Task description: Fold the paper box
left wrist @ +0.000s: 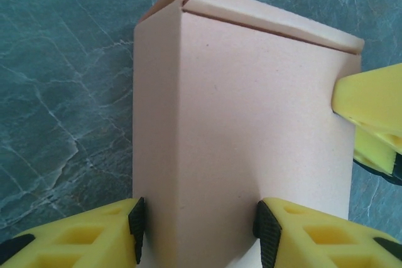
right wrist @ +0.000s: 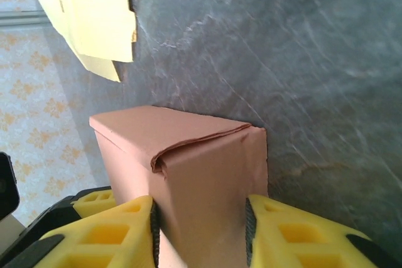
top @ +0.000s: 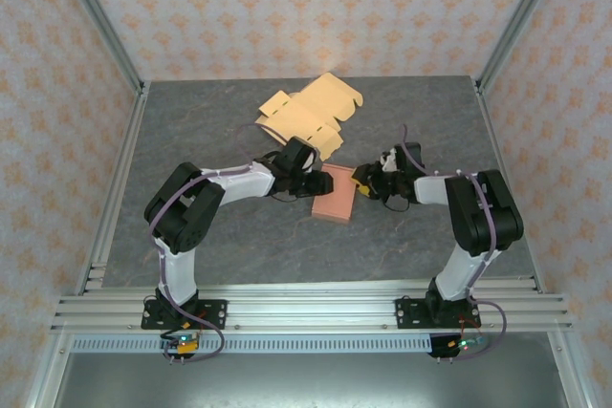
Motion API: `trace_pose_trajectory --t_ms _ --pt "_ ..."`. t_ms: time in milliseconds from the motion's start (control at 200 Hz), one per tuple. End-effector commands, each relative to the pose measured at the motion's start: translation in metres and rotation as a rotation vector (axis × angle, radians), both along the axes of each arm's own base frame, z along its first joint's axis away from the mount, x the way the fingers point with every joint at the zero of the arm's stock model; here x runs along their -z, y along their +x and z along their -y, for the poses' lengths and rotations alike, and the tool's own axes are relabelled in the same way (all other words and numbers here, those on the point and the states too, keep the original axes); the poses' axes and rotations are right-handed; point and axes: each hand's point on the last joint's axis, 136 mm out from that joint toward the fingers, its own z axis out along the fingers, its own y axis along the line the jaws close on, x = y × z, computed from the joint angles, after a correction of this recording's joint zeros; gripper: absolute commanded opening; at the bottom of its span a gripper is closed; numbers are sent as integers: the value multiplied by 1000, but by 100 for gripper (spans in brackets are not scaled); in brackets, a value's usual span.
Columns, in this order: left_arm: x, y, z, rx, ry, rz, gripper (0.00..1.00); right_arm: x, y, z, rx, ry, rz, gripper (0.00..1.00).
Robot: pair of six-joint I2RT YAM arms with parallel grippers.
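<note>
I've got the pink box [top: 335,194] lying mid-table between both arms. The left gripper [left wrist: 198,227] is clamped on its left side, one pad on the side wall and the other pressing into the broad face (the paper dimples slightly there). The right gripper [right wrist: 201,230] comes in from the opposite side and pinches the box's end, a pad flat against each side. The end flap looks tucked in. A flat yellow blank [top: 306,119] lies behind, near the back of the table [top: 210,246].
</note>
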Motion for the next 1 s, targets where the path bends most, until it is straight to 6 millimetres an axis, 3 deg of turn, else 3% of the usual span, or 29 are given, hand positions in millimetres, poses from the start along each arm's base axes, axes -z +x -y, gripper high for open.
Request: trace_pose_trajectory --t_ms 0,85,235,355,511,601,651,711,746,786,846,996 --pt "32 -21 4 73 50 -81 51 -12 1 -26 -67 59 42 35" --pt "30 -21 2 80 63 -77 51 -12 -6 -20 -67 21 29 38" --pt "23 -19 -3 79 75 -62 56 -21 -26 -1 -78 -86 20 55" --pt "10 -9 -14 51 92 -22 62 -23 -44 17 -62 -187 -26 57" --pt "-1 7 -17 110 116 18 62 -36 -67 6 -52 -76 -45 57" --pt "-4 14 -12 143 121 32 62 -45 -73 19 -98 -211 16 64" --pt "-12 18 -10 147 103 62 62 -49 -71 34 -136 -362 68 66" --pt "-26 21 -10 142 80 106 66 -54 -68 37 -210 -477 141 69" --pt "-28 24 -15 124 87 119 69 -58 -66 34 -253 -532 178 74" --pt "-46 28 -25 89 94 158 71 -63 -66 28 -340 -594 241 79" --pt "-56 32 -48 12 122 166 72 -72 -71 9 -510 -672 376 88" --pt "-76 24 -131 -297 168 138 86 -78 -92 -25 -934 -931 780 94"
